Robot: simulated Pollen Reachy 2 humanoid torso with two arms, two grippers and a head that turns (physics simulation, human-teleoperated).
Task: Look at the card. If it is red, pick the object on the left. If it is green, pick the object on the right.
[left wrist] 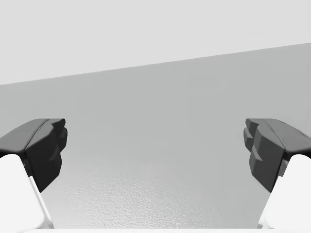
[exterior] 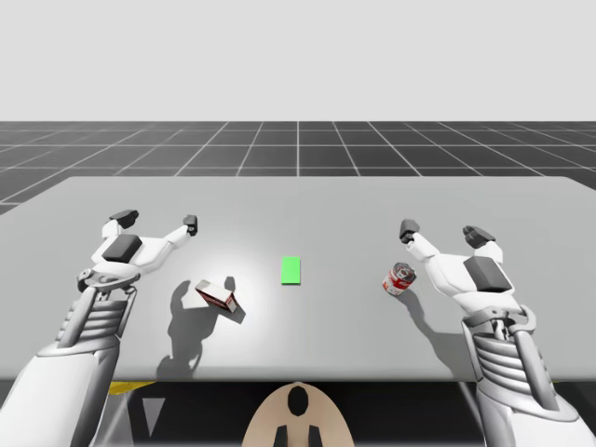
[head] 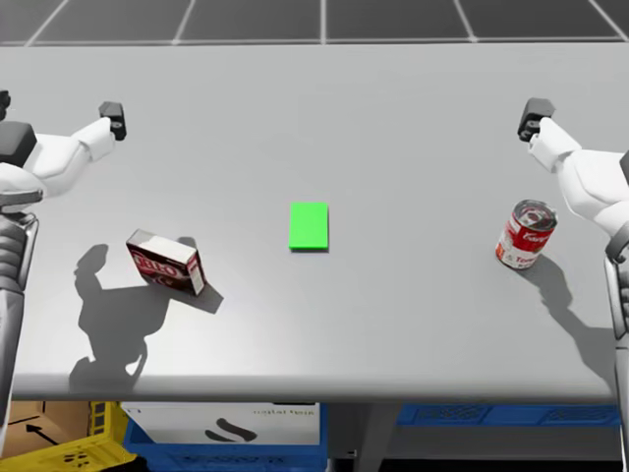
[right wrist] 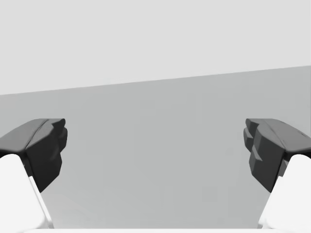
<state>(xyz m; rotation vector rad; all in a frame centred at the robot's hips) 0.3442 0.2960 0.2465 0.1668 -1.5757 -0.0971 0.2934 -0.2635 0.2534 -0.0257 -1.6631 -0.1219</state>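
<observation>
Item 1: card (exterior: 291, 270), qty 1. Plain green rectangle, lying flat at table (exterior: 298, 200) ctr, between the two objs., touching neither.

Item 2: can (exterior: 398, 278), qty 1. This is the obj. on the right of the card. Red-and-white label, silver lid, standing on its base. It is near the right gripper (exterior: 442, 232), just short of that claw's inner finger and not in contact.

Item 3: box (exterior: 216, 295), qty 1. Red and white, left of the card, set askew to the table's front edge, casting a shadow.

Grippers, qty 2. The left gripper (exterior: 156, 220) hangs above the table's left part, beyond the box. Fingers are spread wide w/ nothing between them; its wrist view shows bare tabletop ahead. The right gripper is likewise spread wide, w/ nothing pinched and bare tabletop ahead.

Limits: in the head view each claw is cut off at the frame edge, w/ one dark fingertip (head: 113, 116) seen in full per side. Blue and yellow crates (head: 88, 442) under the table are cut off; contents can't be made out.
</observation>
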